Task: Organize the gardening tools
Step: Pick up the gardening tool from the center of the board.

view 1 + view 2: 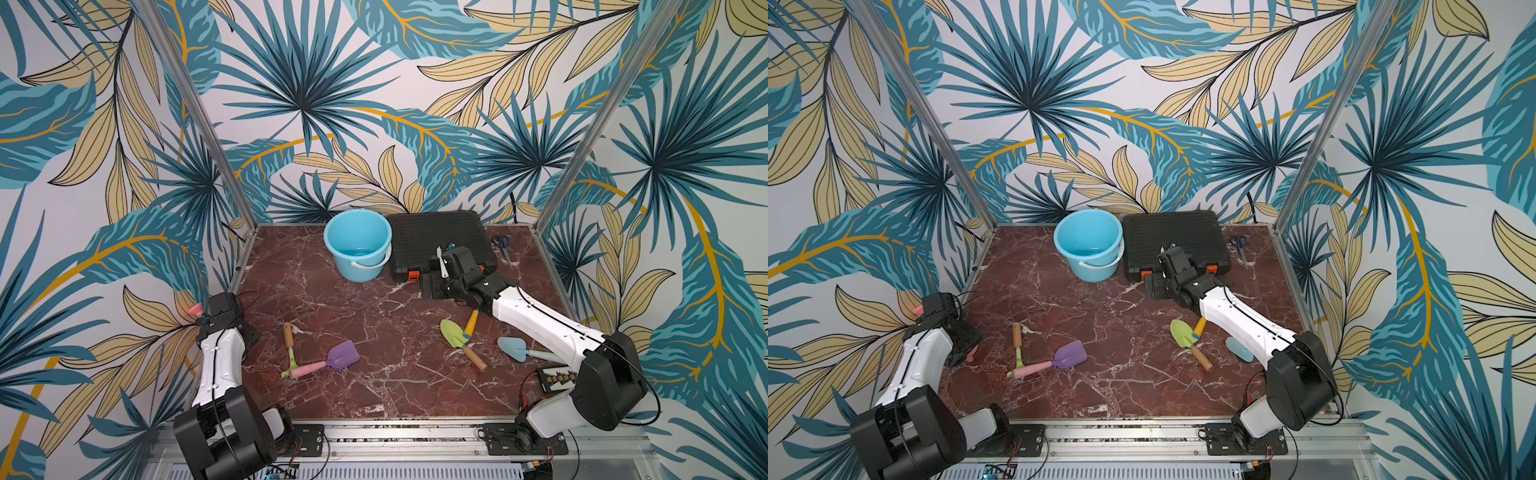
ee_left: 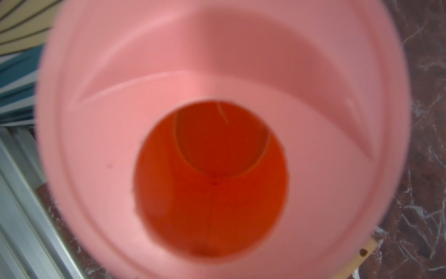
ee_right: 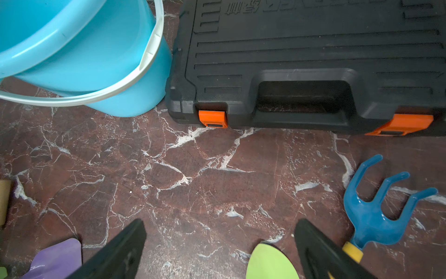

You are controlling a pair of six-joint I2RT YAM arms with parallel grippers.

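Pink plastic watering can at the red marble tabletop's left edge, left fingers over it but hidden, grip impossible to tell, right fingers spread wide above bare tabletop near the black plastic case

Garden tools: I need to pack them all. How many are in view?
6: hoe and purple scoop touching, left of centre; lime trowel, blue fork-rake and pale blue trowel on the right; pink watering can at the left edge. Others may be hidden.
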